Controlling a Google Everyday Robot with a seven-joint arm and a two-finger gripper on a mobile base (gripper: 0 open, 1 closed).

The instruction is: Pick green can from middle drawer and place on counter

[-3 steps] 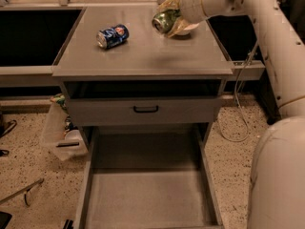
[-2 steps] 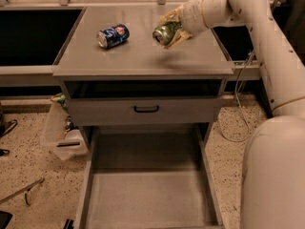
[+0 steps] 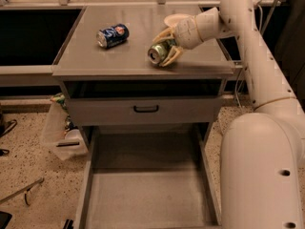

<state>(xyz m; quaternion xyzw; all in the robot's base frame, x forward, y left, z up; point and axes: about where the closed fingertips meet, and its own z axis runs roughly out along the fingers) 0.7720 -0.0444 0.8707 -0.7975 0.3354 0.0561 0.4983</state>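
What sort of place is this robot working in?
Likely a lab or workshop: a grey metal drawer cabinet with a flat grey counter, a speckled floor, and the robot's gripper closed on a small green can at that counter.

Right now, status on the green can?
Gripper shut on green can, can sideways, low over the counter, front right. Contact with surface unclear. Middle drawer open, floor bare. Blue can off to the left, apart, not in the way.

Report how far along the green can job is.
Done: the green can is out of the middle drawer, whose floor lies bare. In hand: the claw holds it on its side, low over the counter near the front edge; contact is unclear. Left: release and pull away.
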